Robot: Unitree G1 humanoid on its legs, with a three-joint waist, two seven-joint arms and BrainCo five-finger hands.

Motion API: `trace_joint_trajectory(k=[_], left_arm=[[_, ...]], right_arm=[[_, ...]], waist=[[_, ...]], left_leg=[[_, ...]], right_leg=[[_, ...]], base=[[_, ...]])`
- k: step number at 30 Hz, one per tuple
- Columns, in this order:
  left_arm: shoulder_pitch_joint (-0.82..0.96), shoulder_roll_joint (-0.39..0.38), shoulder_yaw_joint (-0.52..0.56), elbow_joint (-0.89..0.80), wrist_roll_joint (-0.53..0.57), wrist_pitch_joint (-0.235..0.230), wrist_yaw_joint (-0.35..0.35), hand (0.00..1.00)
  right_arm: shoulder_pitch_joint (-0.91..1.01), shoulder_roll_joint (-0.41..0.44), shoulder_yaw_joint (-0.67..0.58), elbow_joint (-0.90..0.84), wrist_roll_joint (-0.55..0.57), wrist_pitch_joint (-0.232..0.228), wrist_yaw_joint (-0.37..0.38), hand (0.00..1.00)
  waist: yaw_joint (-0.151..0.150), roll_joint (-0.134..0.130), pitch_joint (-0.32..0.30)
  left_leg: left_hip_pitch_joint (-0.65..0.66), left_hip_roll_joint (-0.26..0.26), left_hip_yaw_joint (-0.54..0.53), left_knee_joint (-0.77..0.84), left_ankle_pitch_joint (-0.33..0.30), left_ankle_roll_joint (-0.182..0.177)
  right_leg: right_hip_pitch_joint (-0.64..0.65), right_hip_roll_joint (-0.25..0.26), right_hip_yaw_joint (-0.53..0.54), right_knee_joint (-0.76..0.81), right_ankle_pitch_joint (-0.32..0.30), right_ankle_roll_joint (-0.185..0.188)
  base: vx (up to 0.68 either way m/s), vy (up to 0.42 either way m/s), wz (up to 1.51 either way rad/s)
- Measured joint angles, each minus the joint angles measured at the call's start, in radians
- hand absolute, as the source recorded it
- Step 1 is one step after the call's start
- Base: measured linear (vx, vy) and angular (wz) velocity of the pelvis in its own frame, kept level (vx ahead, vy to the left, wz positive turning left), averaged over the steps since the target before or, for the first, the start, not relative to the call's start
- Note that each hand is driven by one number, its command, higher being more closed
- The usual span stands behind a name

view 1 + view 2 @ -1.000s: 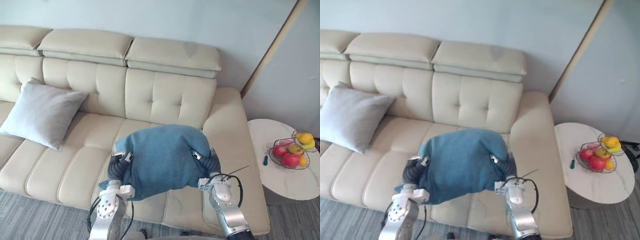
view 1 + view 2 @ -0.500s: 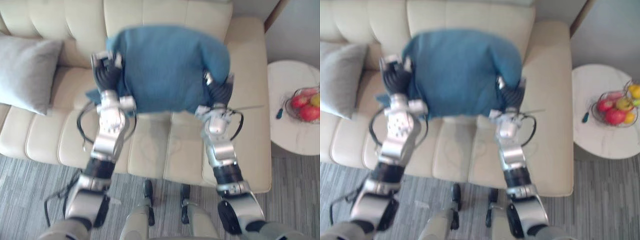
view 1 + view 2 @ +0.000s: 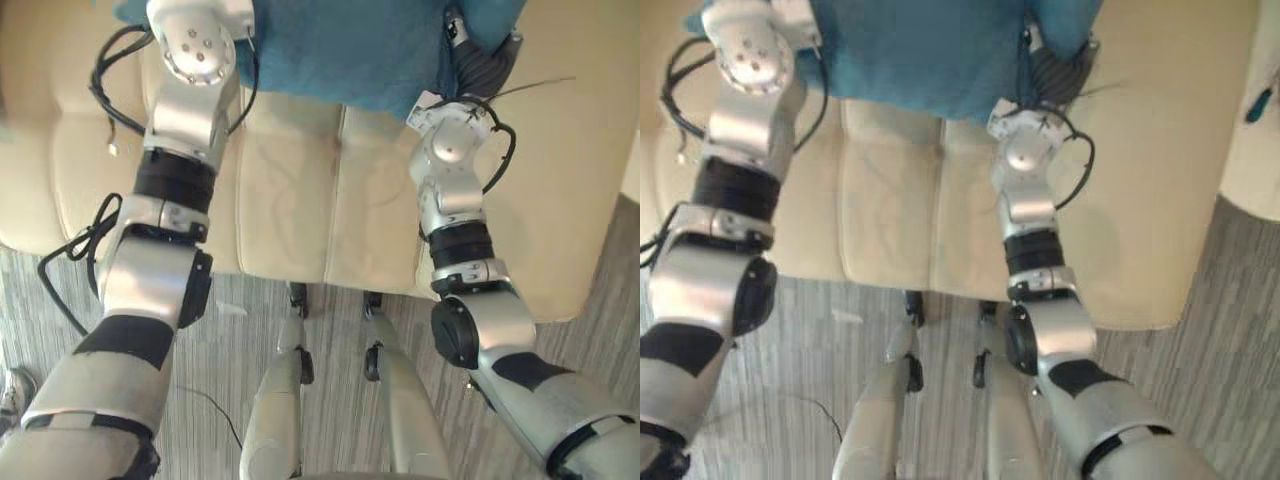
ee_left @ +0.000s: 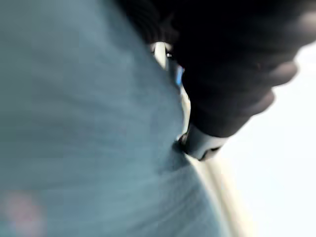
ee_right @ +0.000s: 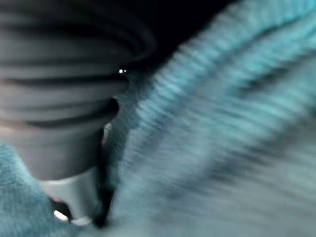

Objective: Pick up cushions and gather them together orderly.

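Observation:
A blue cushion (image 3: 340,50) hangs above the cream sofa seat (image 3: 290,200), at the far edge of the eye views, squeezed between my two arms. My right hand (image 3: 485,65) presses into its right side, where its dark ribbed cover (image 5: 64,98) lies against the blue cloth (image 5: 222,123). My left hand (image 4: 227,74) is against the cushion's left side, with blue fabric (image 4: 74,123) right beside its dark cover. The right hand's fingers are spreading open, and the left hand is out of the eye views.
The sofa's front edge runs across the middle, with grey striped carpet (image 3: 60,320) below it. A white side table's edge (image 3: 1255,150) with a small blue-handled tool (image 3: 1260,100) stands at the right.
The whole picture has shifted as the camera tipped down, and the grey cushion and fruit basket have left the picture. The blue cushion stays between both arms, now stretched further forward over the seat.

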Motion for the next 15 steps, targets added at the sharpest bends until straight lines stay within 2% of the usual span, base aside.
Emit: trace_joint_trajectory(k=[2,4,9,15], left_arm=[[0.017,-0.022,0.041,0.015,-0.002,0.005,-0.012,0.00],[0.064,-0.070,0.083,0.014,-0.005,0.010,-0.041,0.00],[0.262,-0.178,0.120,-0.065,-0.011,-0.020,-0.068,0.00],[0.510,-0.179,0.096,-0.171,-0.043,-0.017,-0.130,0.00]], right_arm=[[0.004,-0.014,0.012,0.032,0.026,0.022,0.035,0.00],[0.026,-0.027,0.037,0.058,0.074,0.056,0.079,0.00],[0.143,-0.032,0.109,-0.010,0.091,0.051,0.128,0.00],[0.373,-0.053,0.118,-0.184,0.090,0.034,0.179,0.00]], waist=[[0.001,-0.001,0.002],[0.005,-0.003,0.032],[0.002,-0.003,0.034],[0.006,-0.004,0.033]], left_leg=[[-0.022,0.004,0.000,0.000,0.001,-0.001],[-0.028,0.008,-0.001,0.000,0.011,-0.016],[0.013,0.011,0.009,0.000,0.011,-0.016],[0.101,0.014,0.011,0.000,0.010,-0.016]], right_leg=[[-0.020,0.004,-0.003,0.000,0.000,0.000],[-0.023,0.006,-0.008,0.003,0.000,-0.001],[0.015,0.008,-0.006,0.006,-0.001,-0.001],[0.099,0.010,-0.004,0.026,-0.026,-0.002]], base=[[0.00,0.000,0.00],[0.01,-0.002,0.07],[0.03,0.023,0.01],[0.05,0.044,0.06]])
